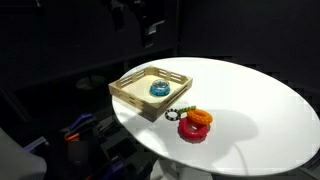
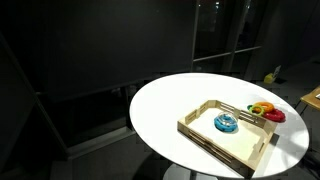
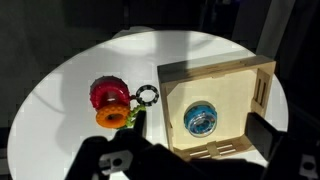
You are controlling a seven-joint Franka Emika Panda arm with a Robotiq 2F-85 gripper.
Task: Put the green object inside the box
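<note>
The green object (image 3: 135, 116) is a small yellowish-green piece lying on the white table, touching an orange ring (image 3: 110, 118) and close to the box's left side. It also shows in an exterior view (image 2: 254, 107). The box (image 3: 232, 78) is a shallow pale wooden tray; it shows in both exterior views (image 1: 130, 93) (image 2: 200, 129). A teal-blue ring (image 3: 200, 120) lies inside it. My gripper (image 3: 198, 146) is open and empty, high above the near edge of the box, its dark fingers framing the bottom of the wrist view.
A red ring (image 3: 105, 95) sits beside the orange ring, and a small dark beaded ring (image 3: 148, 96) lies between them and the box. The round white table (image 1: 250, 100) ends in a curved edge. The surroundings are dark.
</note>
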